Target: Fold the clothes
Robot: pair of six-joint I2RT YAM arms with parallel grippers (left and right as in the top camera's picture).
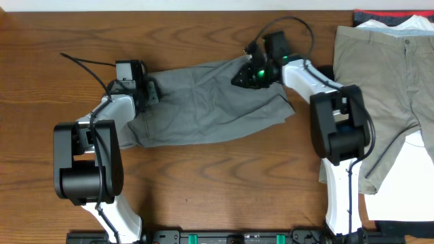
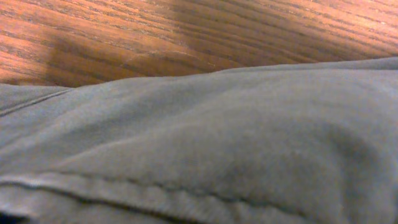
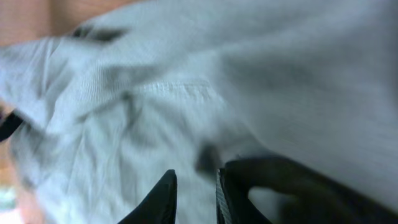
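Observation:
The grey shorts lie wrinkled across the middle of the wooden table, stretched between my two grippers. My left gripper is at their left edge. In the left wrist view the grey cloth and a seam fill the frame and hide the fingers, but it is part open at the cloth. My right gripper is at the shorts' top right corner. In the right wrist view its dark fingers stand close together with grey cloth between them.
Khaki trousers lie flat at the right side of the table, over a white garment. A red-black garment shows at the top right edge. Bare wood lies in front of the shorts. Cables run by both arms.

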